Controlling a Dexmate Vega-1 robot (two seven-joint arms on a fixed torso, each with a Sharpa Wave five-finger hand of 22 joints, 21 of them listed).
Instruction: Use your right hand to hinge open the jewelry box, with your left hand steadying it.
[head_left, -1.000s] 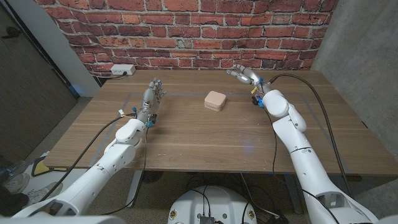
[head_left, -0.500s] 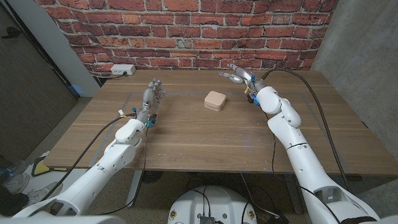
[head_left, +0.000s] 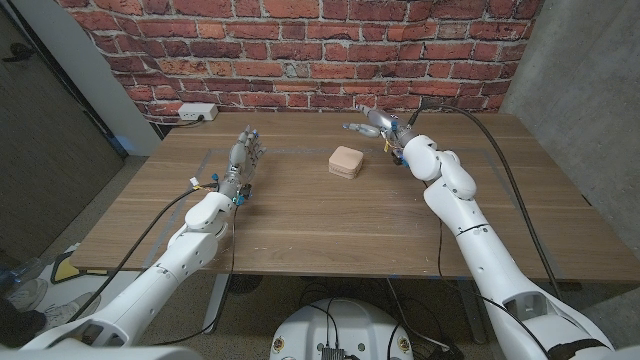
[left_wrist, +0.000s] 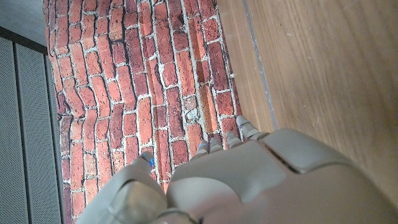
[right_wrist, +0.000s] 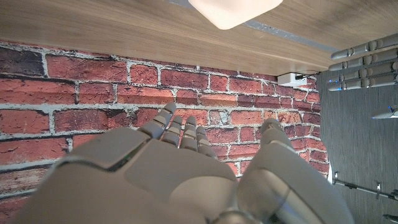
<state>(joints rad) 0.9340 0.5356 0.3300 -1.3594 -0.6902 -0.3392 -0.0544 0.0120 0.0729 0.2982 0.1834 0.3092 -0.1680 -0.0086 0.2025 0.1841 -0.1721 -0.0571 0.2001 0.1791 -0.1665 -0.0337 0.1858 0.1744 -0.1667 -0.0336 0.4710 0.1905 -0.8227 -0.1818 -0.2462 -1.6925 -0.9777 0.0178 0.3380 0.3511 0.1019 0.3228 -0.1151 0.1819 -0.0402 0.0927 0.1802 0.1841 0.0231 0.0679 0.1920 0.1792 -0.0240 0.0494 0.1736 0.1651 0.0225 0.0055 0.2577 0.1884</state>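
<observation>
A small pale pink jewelry box (head_left: 346, 161) with rounded corners sits closed on the wooden table (head_left: 330, 220), toward the far middle. Its corner also shows in the right wrist view (right_wrist: 231, 10). My right hand (head_left: 371, 125) hovers open just behind and to the right of the box, fingers spread toward it, not touching it. My left hand (head_left: 244, 155) stands upright and open well to the left of the box, fingers pointing at the wall, holding nothing. The fingers (right_wrist: 367, 62) of that left hand show in the right wrist view.
A red brick wall (head_left: 300, 50) runs close behind the table's far edge. A white power strip (head_left: 196, 113) lies at the far left corner. Cables trail along both arms. A grey wall (head_left: 580, 90) stands to the right.
My right hand has swung left along the far side of the table, toward the box. The left hand and the box have not moved.
</observation>
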